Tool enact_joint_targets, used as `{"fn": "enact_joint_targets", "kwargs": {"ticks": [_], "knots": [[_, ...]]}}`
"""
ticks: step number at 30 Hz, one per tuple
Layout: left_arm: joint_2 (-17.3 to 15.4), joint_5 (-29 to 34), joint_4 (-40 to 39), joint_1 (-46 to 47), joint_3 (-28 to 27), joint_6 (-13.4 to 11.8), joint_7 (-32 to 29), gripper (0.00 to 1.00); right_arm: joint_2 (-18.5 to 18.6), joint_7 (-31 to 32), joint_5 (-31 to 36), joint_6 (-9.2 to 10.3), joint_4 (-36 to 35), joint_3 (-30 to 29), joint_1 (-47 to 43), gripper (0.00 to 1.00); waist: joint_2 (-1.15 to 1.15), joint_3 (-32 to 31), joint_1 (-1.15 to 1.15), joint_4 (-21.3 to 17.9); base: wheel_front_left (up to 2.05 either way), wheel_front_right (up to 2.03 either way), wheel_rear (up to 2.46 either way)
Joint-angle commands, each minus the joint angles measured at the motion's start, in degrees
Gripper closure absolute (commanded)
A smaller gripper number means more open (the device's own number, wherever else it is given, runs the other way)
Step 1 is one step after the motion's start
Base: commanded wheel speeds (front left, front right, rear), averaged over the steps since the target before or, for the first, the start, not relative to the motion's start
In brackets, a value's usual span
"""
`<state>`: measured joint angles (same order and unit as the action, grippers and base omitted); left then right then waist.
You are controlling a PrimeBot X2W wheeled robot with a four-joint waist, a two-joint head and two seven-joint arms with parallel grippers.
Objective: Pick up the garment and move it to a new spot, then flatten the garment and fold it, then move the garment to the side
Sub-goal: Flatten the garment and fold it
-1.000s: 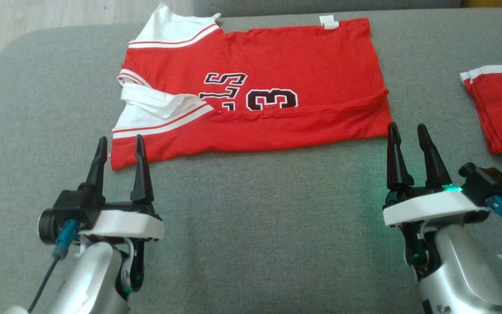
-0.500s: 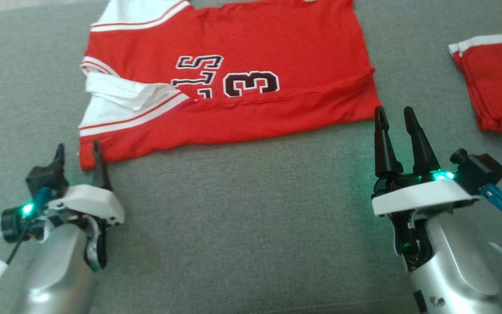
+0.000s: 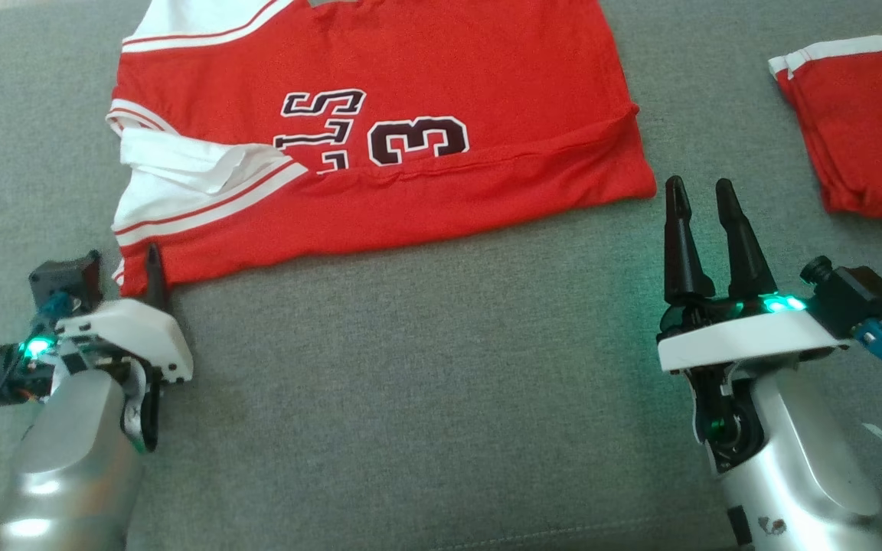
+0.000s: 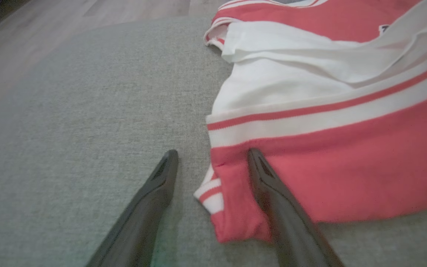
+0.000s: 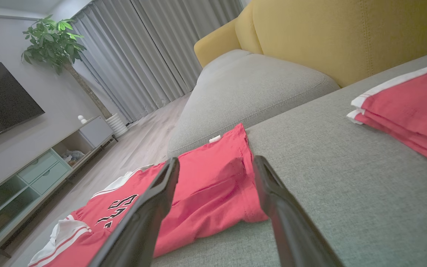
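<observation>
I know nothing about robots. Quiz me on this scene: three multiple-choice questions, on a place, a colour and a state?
1. Where is the second red garment?
A) on the floor
B) on the grey cushion, right of the jersey
C) atop the jersey

2. The sofa back's colour?
A) yellow
B) blue
C) black

3. The left arm's fingers are:
A) shut on the jersey
B) open, astride the jersey's corner
C) lifting the jersey

Answers:
1. B: it lies apart on the cushion.
2. A: the right wrist view shows yellow.
3. B: a gap shows between them, the jersey flat.
</observation>
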<state>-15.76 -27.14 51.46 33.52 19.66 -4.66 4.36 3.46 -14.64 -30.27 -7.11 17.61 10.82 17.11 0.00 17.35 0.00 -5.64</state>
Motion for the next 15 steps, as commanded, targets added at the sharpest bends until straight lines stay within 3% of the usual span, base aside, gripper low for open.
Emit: {"fn": "enact_joint_targets", "kwargs": {"ticks": [1, 2, 3, 10, 15], "knots": [[-1.0, 0.4, 1.8, -1.3, -0.1, 0.4, -2.3, 0.09, -0.6, -0.4, -0.5, -0.37, -1.8, 1.3, 1.6, 0.00, 0.00, -0.1, 0.00, 0.0, 0.00, 0.00, 0.00], [-0.9, 0.3, 2.0, -1.3, 0.1, 0.8, -2.6, 0.81, -0.6, -0.4, -0.6, -0.37, -1.7, 1.4, 1.7, 0.00, 0.00, -0.3, 0.00, 0.1, 0.00, 0.00, 0.00], [-0.9, 0.3, 2.1, -1.3, 0.3, 1.1, -2.5, 1.00, -0.6, -0.4, -0.6, -0.37, -1.5, 1.5, 1.8, 0.00, 0.00, -0.5, 0.00, 0.1, 0.00, 0.00, 0.00], [-0.1, 0.4, -1.1, -0.3, -0.2, 0.5, 4.9, 1.00, -0.6, -0.4, 1.5, -0.37, 0.9, 0.9, 1.9, 0.00, 0.00, -2.3, 0.00, 1.2, 0.00, 0.00, 0.00], [0.7, 2.2, -7.9, 0.6, 0.8, 0.6, 9.5, 1.00, -0.6, 1.6, 7.3, -0.37, 7.7, -2.7, 4.9, 0.00, 0.00, -2.7, 0.00, 2.8, 0.00, 0.00, 0.00]]}}
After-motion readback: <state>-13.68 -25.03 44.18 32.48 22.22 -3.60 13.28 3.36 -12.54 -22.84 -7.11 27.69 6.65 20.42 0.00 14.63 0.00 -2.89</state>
